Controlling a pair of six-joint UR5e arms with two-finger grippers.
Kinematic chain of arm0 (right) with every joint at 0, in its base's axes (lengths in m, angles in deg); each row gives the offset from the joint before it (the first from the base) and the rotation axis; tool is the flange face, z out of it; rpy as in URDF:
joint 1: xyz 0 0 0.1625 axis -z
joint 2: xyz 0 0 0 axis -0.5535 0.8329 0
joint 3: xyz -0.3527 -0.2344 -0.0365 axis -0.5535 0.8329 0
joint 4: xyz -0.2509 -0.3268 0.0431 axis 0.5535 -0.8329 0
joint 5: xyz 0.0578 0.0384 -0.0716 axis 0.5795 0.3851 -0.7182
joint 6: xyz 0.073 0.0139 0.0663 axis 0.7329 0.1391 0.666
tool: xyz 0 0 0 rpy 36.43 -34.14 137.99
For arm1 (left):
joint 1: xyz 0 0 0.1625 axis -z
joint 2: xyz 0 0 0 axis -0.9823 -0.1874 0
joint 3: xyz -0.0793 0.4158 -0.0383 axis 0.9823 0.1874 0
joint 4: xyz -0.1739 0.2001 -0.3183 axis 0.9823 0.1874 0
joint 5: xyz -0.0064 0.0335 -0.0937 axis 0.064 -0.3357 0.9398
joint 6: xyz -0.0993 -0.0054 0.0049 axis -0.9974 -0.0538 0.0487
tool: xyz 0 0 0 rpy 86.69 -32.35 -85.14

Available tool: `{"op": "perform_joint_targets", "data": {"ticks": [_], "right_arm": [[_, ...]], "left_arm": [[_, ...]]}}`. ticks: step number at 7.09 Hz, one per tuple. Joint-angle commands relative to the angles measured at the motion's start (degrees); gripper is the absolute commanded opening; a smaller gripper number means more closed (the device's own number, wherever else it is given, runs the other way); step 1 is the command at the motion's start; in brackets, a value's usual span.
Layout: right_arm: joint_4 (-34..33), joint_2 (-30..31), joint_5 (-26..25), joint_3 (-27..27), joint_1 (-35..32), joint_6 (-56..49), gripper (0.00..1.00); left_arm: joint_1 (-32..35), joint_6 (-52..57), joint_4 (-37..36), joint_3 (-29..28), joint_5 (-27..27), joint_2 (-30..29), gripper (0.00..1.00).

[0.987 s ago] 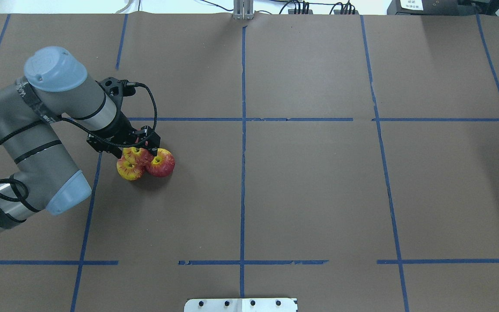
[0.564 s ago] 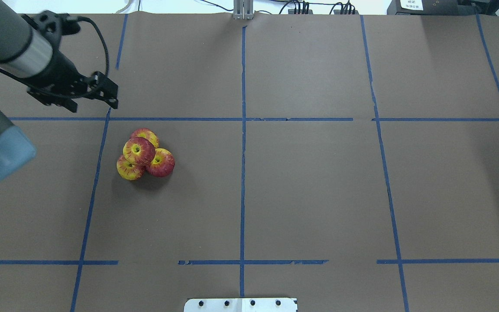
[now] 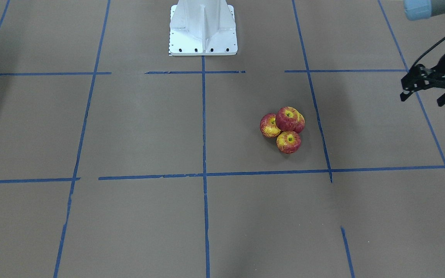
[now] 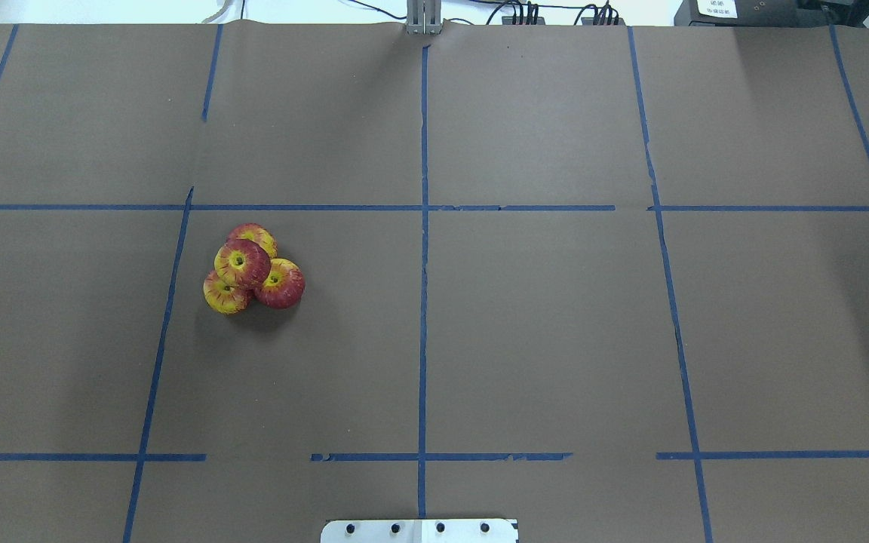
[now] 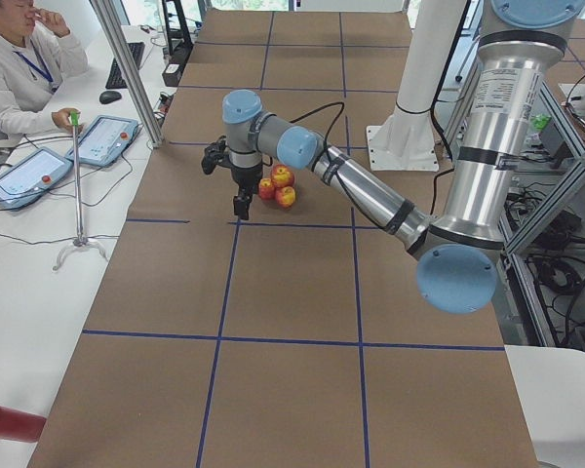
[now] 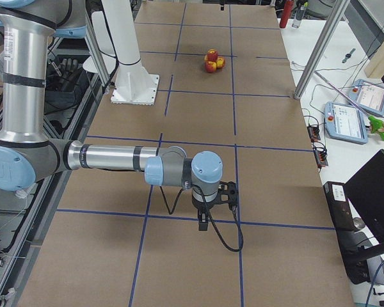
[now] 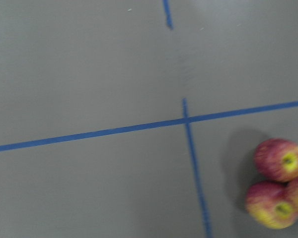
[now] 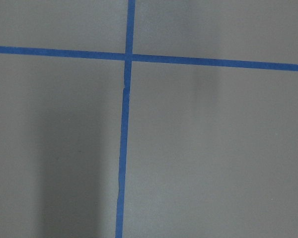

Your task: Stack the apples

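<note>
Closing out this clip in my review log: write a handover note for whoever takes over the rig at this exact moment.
Left gripper: open, empty, off to the side of the apples, touching nothing.
Right gripper: shows only in the right side view, far from the apples; open.
Apples: four in one cluster, three touching each other on the table, the top apple resting on them.
Done: the stack stands by itself.
Left: nothing apparent; keep both arms away from the pile.
</note>
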Motion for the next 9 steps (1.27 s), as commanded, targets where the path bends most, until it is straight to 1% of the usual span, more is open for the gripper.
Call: {"op": "perform_joint_targets", "data": {"ticks": [1, 2, 4, 7, 9], "right_arm": [[0.0, 0.0, 0.0, 0.0, 0.0, 0.0, 1.00], [0.0, 0.0, 0.0, 0.0, 0.0, 0.0, 1.00], [0.0, 0.0, 0.0, 0.0, 0.0, 0.0, 1.00], [0.0, 0.0, 0.0, 0.0, 0.0, 0.0, 1.00], [0.0, 0.0, 0.0, 0.0, 0.0, 0.0, 1.00]], "left_arm": [[14.2, 25.1, 0.1, -17.0, 3.1, 0.6, 0.98], [20.1, 32.3, 1.2, -24.8, 3.3, 0.5, 0.98], [20.4, 32.0, 0.8, -24.9, 3.2, 1.9, 1.00], [20.3, 31.9, 0.8, -24.6, 3.3, 2.0, 1.00], [20.3, 25.7, 1.2, -22.6, 2.8, 2.0, 1.00]]}}
